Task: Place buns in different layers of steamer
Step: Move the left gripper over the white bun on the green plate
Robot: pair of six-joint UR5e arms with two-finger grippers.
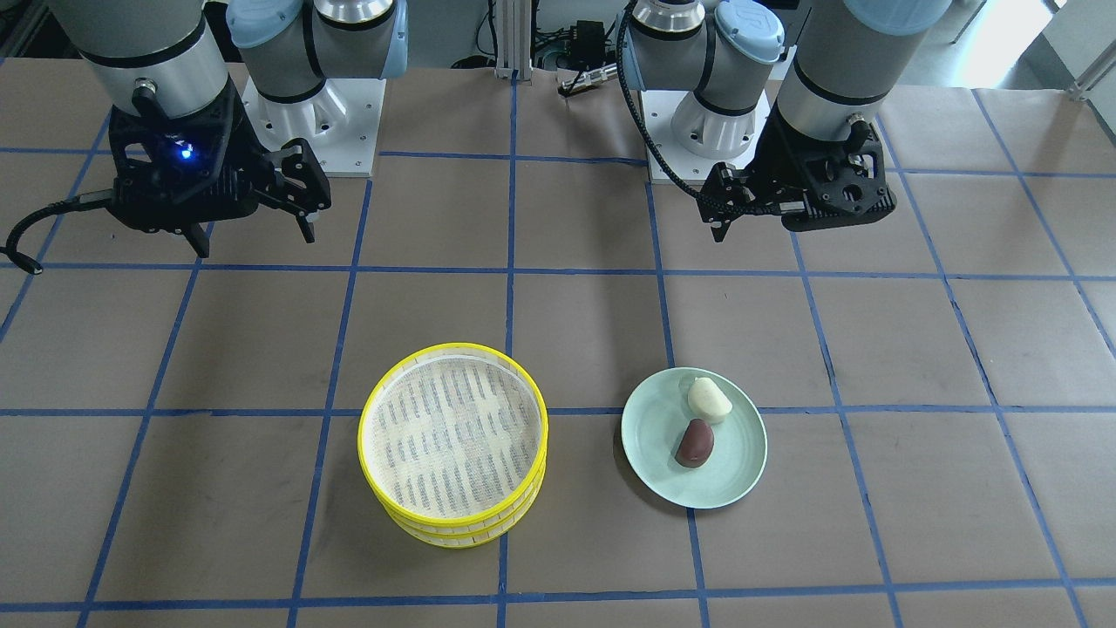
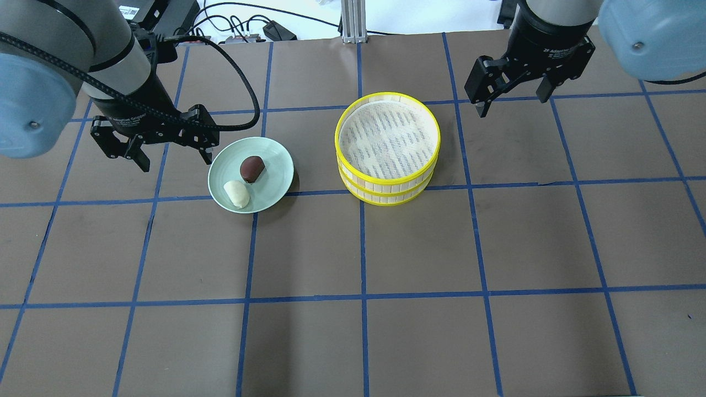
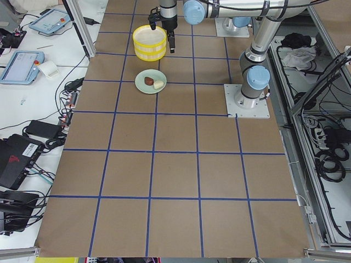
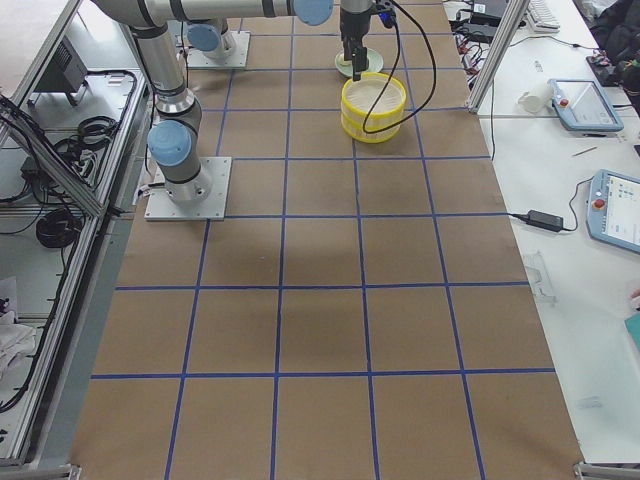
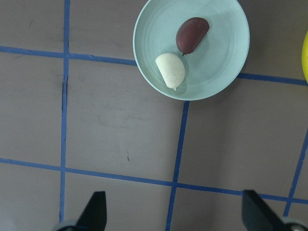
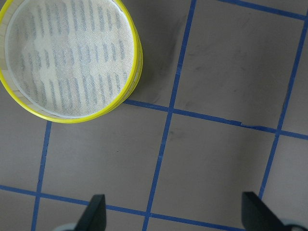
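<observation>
Left gripper (image 2: 176,161): jaws spread wide, hovering just left of a pale green round plate (image 2: 276,176). On the plate: a cream-white oval bun (image 2: 236,194) and a dark reddish-brown oval bun (image 2: 252,168), side by side. Right of the plate: a stack of yellow-rimmed woven steamer trays (image 2: 386,187). Right gripper (image 2: 513,103): jaws spread wide

A brown table (image 2: 419,248) ruled into squares by blue tape (image 2: 363,248); a pale green plate (image 2: 276,177) lies toward ten o'clock of its middle, seen from overhead; at twelve o'clock, past the far edge, an aluminium post (image 2: 348,22); on the white side bench, a tablet (image 3: 19,66) and a black power brick (image 3: 39,129).
</observation>
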